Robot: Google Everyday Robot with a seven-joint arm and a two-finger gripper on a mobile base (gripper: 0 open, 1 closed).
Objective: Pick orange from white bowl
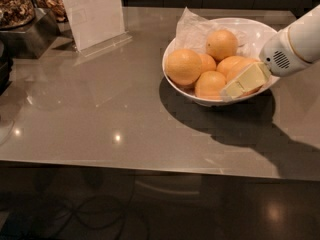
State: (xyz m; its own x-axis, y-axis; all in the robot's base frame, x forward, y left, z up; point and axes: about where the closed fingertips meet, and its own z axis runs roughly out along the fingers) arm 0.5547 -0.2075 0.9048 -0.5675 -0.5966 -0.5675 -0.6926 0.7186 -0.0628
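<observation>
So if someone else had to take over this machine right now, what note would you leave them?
Claw: reaches in from the right, low at the right edge of the white bowl, against the fruit on that side.
Things: the orange sits at the right of the bowl, at the claw. The other oranges lie beside and behind it. No fruit is lifted.
Done: the claw is at the bowl.
Left: grasp the orange and lift it out.
</observation>
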